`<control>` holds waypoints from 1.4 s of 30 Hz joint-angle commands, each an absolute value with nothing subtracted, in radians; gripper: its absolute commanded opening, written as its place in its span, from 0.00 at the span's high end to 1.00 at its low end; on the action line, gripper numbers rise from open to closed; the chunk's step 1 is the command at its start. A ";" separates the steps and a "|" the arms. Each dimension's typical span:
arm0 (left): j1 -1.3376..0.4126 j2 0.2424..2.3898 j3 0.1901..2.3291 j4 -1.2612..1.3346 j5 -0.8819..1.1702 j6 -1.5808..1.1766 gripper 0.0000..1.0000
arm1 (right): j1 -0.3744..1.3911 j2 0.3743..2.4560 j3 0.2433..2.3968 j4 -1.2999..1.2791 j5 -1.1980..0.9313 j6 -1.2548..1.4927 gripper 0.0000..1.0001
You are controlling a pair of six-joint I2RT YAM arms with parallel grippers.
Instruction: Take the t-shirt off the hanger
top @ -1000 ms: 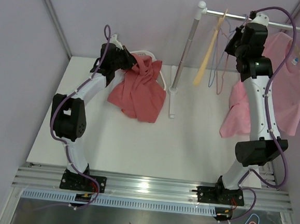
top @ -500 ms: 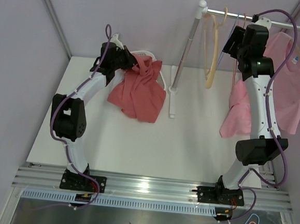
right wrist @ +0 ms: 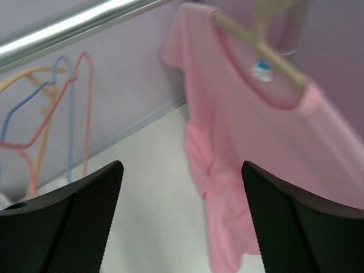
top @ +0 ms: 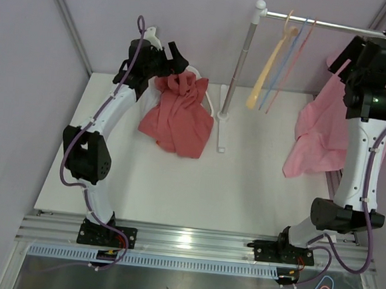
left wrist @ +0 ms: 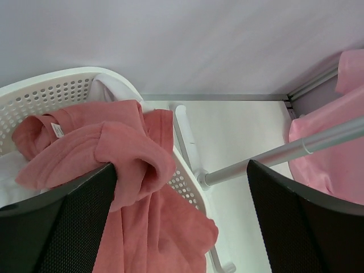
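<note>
A pink t-shirt (top: 321,134) (right wrist: 267,142) hangs on a wooden hanger (right wrist: 261,48) at the right end of the rail (top: 323,23). My right gripper (top: 343,62) (right wrist: 182,168) is open beside it, up near the rail, with nothing between its fingers. A red t-shirt (top: 180,117) (left wrist: 114,153) lies draped over the rim of a white perforated basket (left wrist: 51,94) at the back left and spills onto the table. Just above it my left gripper (top: 173,54) (left wrist: 181,170) stands wide open. The red cloth brushes the left finger (left wrist: 68,227).
Three empty hangers (top: 273,64) (right wrist: 51,108), beige, blue and pink, hang tilted on the rail. The rail's upright pole (top: 239,61) stands on a white foot (top: 221,130) at mid-table. A purple wall closes the back and sides.
Both grippers have opened. The left one let go of the red t-shirt and rose a little. The right arm swung right from the empty hangers to the pink t-shirt.
</note>
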State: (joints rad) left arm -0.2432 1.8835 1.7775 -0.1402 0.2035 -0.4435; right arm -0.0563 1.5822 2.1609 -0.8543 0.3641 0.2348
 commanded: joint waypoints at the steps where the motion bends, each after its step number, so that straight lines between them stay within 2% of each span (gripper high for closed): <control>1: -0.250 1.838 1.848 -0.184 0.178 -0.422 0.01 | -0.090 1.574 2.183 -0.864 0.491 0.201 0.09; 3: -0.261 1.842 1.887 -0.218 0.161 -0.410 0.00 | -0.092 1.548 2.120 -0.797 0.502 0.105 0.02; 6: -0.282 1.842 1.931 -0.253 0.092 -0.365 0.01 | -0.097 1.483 2.017 -0.625 0.518 0.019 0.01; 8: -0.296 1.848 1.951 -0.261 0.040 -0.339 0.00 | -0.115 1.494 2.054 -0.606 0.502 -0.033 0.00; 11: -0.310 1.899 2.095 -0.364 -0.049 -0.266 0.00 | -0.167 1.549 2.132 -0.670 0.448 -0.080 0.00; 15: -0.325 1.976 2.246 -0.462 -0.138 -0.206 0.00 | -0.212 1.575 2.131 -0.663 0.491 -0.109 0.00; 24: -0.347 1.845 2.017 -0.331 -0.140 -0.209 0.00 | -0.307 1.632 2.075 -0.592 0.469 -0.077 0.01; 26: -0.350 1.819 2.008 -0.322 -0.137 -0.204 0.01 | -0.336 1.663 2.091 -0.592 0.409 -0.071 0.04; 29: -0.350 1.795 2.017 -0.318 -0.138 -0.196 0.00 | -0.368 1.715 2.137 -0.612 0.353 -0.043 0.24; 34: -0.351 1.767 2.025 -0.298 -0.146 -0.195 0.01 | -0.382 1.804 2.218 -0.647 0.282 -0.026 0.29; 42: -0.374 1.767 2.029 -0.265 -0.161 -0.183 0.00 | -0.380 1.848 2.262 -0.597 0.239 -0.040 0.29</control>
State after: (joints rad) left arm -0.3496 1.7893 2.0041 -0.2993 -0.1467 -0.2085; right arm -0.3790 1.8423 2.1860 -0.6453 0.2779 -0.0345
